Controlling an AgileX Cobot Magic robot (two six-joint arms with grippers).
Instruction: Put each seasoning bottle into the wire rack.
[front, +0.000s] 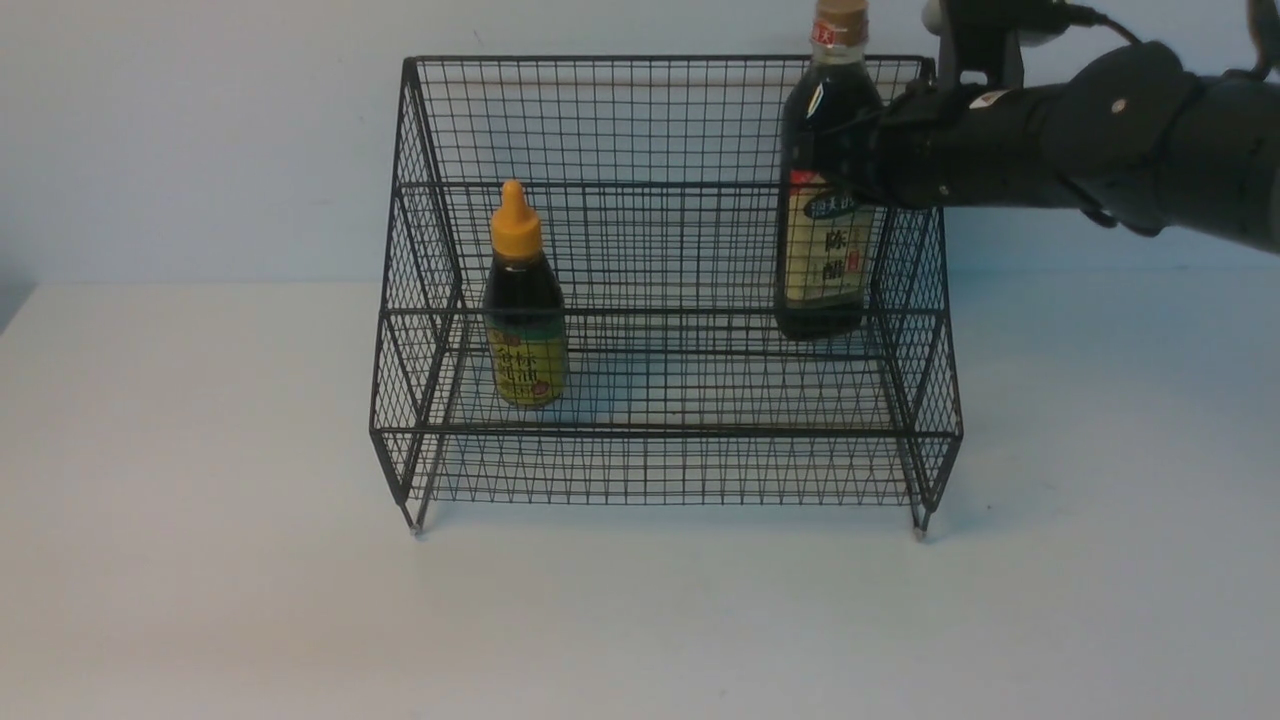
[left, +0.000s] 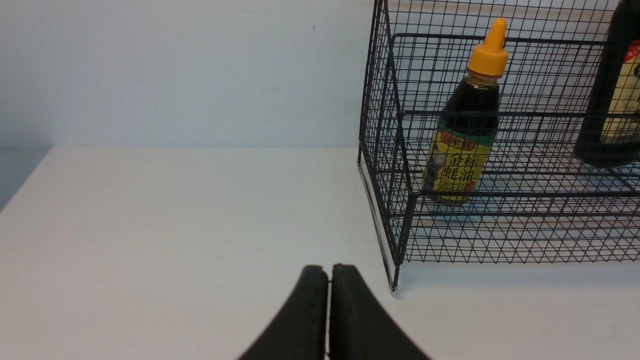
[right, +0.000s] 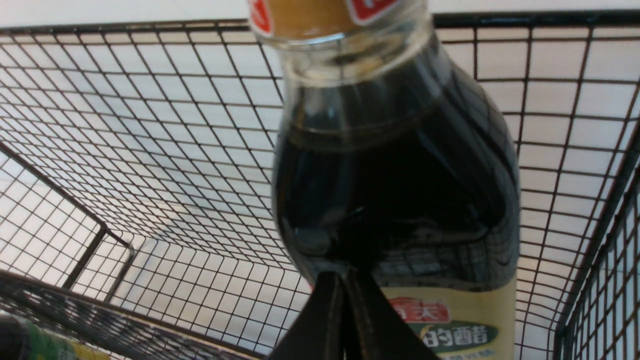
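Note:
The black wire rack (front: 660, 120) stands mid-table. A small seasoning bottle with an orange pointed cap (front: 524, 300) (left: 462, 130) stands upright on the rack's front tier, left side. A taller seasoning bottle with a tan cap and cream label (front: 825, 200) (right: 395, 190) stands upright at the rack's right side, further back. My right gripper (front: 868, 150) (right: 344, 274) is shut with its tips together right at this bottle's dark shoulder, not around it. My left gripper (left: 328, 267) is shut and holds nothing, above the table well short of the rack.
The rack's sloping right side wall (front: 925, 330) is just beneath my right arm (front: 1100, 140). A pale wall rises behind the rack. The white table's (left: 150, 225) left edge shows in the left wrist view.

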